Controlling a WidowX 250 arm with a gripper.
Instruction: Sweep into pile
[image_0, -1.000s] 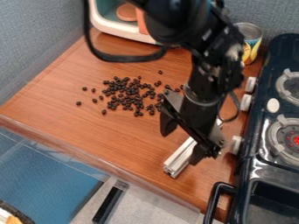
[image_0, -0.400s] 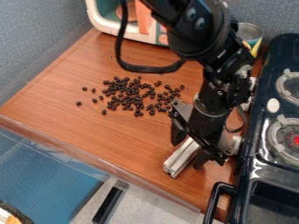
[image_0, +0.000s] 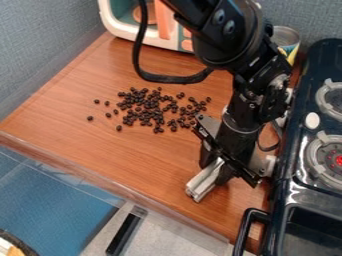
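Observation:
The gripper (image_0: 215, 167) is low over the right side of the wooden counter, with its fingers closed around a silver metal bar (image_0: 203, 184). The near end of the bar sticks out below the fingers, and the rest is hidden behind the gripper. Dark beans (image_0: 151, 109) lie in a loose cluster on the middle of the counter, up and left of the gripper and apart from it. Several stray beans (image_0: 108, 115) are scattered to the cluster's left.
Along the right side stands a toy stove (image_0: 284, 172) with knobs and a black handle, close to the gripper. A toy microwave (image_0: 124, 31) and a can (image_0: 287, 40) are at the back. The counter's front edge (image_0: 120, 186) runs across the lower left.
The arm has moved right and slightly down from its earliest place. Its fingers, apart before, have since come together on the silver bar, which has shifted very slightly. The beans look nearly unchanged.

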